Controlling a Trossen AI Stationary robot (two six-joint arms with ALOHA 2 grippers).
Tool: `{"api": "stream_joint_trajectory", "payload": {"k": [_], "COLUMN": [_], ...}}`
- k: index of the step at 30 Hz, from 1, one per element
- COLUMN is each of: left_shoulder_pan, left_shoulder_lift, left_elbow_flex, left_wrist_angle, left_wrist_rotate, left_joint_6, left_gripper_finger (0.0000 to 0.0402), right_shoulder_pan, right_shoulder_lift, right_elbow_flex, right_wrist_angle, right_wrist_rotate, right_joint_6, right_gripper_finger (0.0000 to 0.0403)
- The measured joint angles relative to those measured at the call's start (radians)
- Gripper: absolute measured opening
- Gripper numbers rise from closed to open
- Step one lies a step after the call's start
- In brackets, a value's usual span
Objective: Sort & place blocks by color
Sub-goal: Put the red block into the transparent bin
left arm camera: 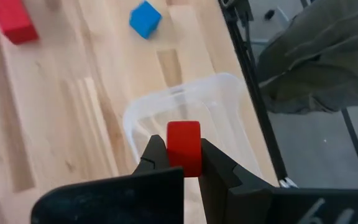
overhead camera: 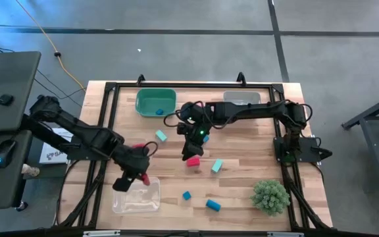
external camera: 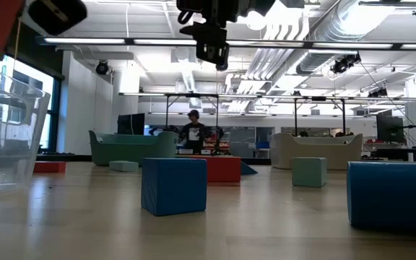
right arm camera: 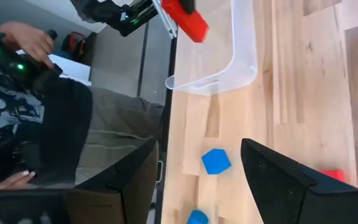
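A spiky green plant ball (overhead camera: 270, 195) sits at the lower right of the high view, on the wooden table (overhead camera: 242, 171). A black frame (overhead camera: 107, 105) runs along the table's edges. At the far left, a dark desk (overhead camera: 5, 79) holds a small black object. A yellow cable (overhead camera: 41, 33) crosses the grey floor at the upper left. In the low view, a person (external camera: 192, 132) stands mid-frame beyond the bins.

Pale wooden table (overhead camera: 242, 164), clear glossy plastic bin (left arm camera: 229, 99), matt red block (left arm camera: 184, 146).
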Motion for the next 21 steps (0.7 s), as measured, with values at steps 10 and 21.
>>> {"api": "stream_joint_trajectory", "payload": {"k": [10, 21], "left_shoulder_pan": [-0.112, -0.16], "left_shoulder_lift": [0.032, 0.133], "left_elbow_flex": [-0.018, -0.039], "left_wrist_angle": [-0.052, -0.047], "left_wrist_rotate": [-0.042, -0.039], "left_joint_6": [-0.161, -0.228], "left_gripper_finger": [0.0, 0.0], "right_shoulder_pan": [-0.014, -0.039], "right_shoulder_lift": [0.0, 0.0], "right_elbow_flex": [0.0, 0.0], "right_wrist_angle": [-0.007, -0.05], "right_wrist_rotate": [0.001, 0.087], "right_joint_6": [-0.027, -0.052], "right_gripper_finger": [0.022, 0.022]}}
